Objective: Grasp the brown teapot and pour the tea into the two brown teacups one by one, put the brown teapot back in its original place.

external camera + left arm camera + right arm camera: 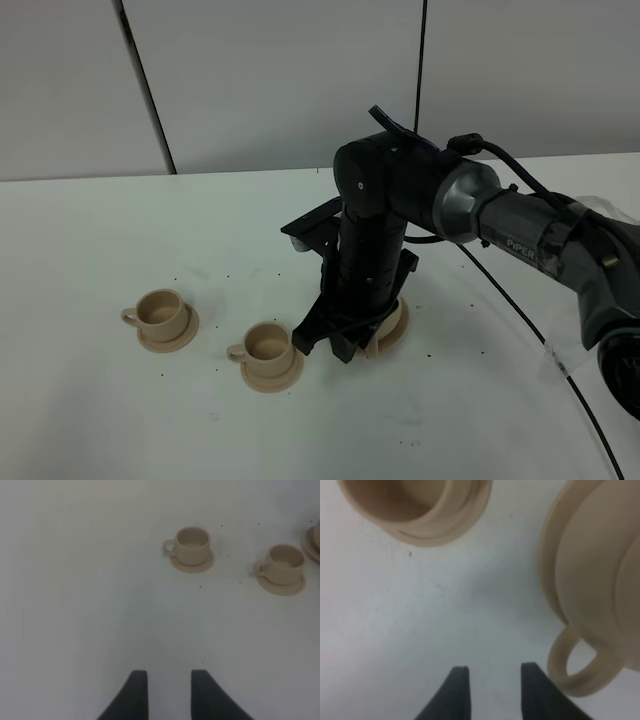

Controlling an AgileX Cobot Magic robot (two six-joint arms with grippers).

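The brown teapot (590,565) fills one side of the right wrist view, its loop handle (568,672) just beside one finger of my right gripper (492,680). That gripper is open, with bare table between its fingers. In the high view the right gripper (335,348) points down at the middle of the table and the arm hides much of the teapot; part of its body and handle shows with the wide saucer (398,328). The two brown teacups (165,314) (268,352) stand on their saucers to the left. My left gripper (167,680) hovers open over bare table, well short of the teacups (192,545) (285,562).
The nearer cup's rim (455,520) lies close ahead of the right gripper. The right arm's black cable (520,310) trails across the table on the right. Small dark specks dot the white tabletop (200,430). A grey panelled wall (300,80) stands behind.
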